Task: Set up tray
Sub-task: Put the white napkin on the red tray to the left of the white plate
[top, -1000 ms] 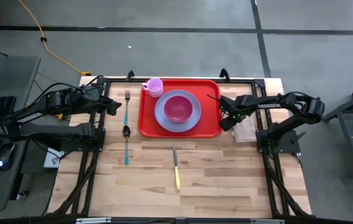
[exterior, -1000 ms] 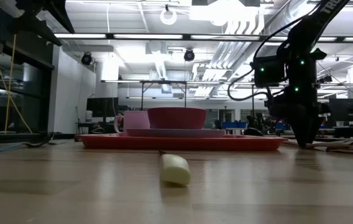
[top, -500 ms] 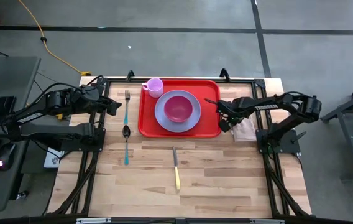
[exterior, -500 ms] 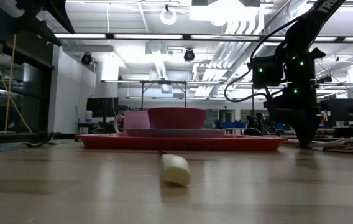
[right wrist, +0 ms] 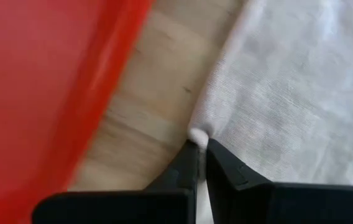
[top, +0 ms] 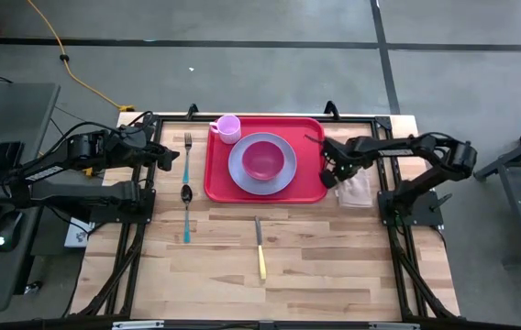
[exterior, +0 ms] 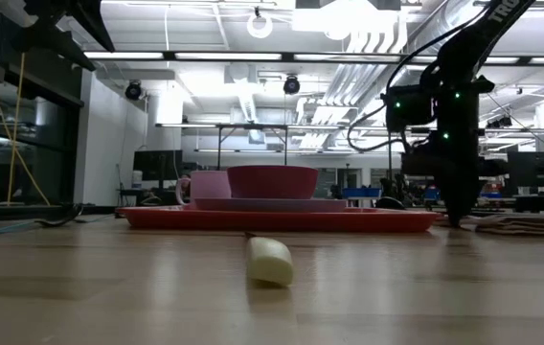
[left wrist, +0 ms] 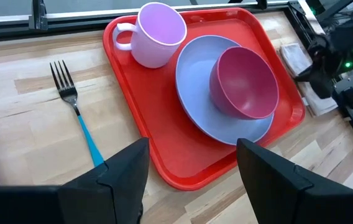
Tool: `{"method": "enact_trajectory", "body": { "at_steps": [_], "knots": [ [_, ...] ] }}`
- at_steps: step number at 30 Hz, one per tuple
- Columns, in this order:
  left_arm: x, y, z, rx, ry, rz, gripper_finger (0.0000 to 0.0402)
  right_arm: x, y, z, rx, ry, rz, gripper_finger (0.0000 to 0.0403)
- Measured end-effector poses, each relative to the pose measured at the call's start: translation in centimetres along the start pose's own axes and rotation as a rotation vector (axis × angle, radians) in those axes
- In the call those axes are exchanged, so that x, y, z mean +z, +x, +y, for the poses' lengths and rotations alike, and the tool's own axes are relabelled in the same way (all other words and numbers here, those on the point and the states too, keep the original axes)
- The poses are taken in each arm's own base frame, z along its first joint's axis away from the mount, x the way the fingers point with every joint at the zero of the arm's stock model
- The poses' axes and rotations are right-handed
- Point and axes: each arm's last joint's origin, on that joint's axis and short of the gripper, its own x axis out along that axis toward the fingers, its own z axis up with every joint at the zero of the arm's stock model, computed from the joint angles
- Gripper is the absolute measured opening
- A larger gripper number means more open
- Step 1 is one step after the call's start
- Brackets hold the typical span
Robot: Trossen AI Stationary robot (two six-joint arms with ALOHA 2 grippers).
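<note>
White cloth napkin (right wrist: 288, 81) beside the red tray (top: 219, 179): right gripper (right wrist: 200, 149) pinches its edge on the table (top: 315, 266); left gripper (left wrist: 189, 165) fingers spread.

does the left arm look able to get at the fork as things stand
Probably yes. The fork lies alone on bare wood between the left gripper and the tray, with nothing on it. That gripper's fingers are open beside it. The right gripper is busy across the tray, pinching the white napkin.
</note>
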Motion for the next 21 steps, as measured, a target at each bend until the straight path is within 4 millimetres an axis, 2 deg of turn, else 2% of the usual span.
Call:
{"method": "enact_trajectory", "body": {
  "at_steps": [11,21],
  "knots": [
    [0.0,0.0,0.0,0.0,0.001,0.001,0.0271,1.1,-1.2,-2.2,0.11,0.027,-0.011,0.0],
    [0.0,0.0,0.0,-0.001,0.0,0.003,0.0271,2.7,-1.9,-2.7,0.316,0.047,-0.095,0.0]
  ]
}}
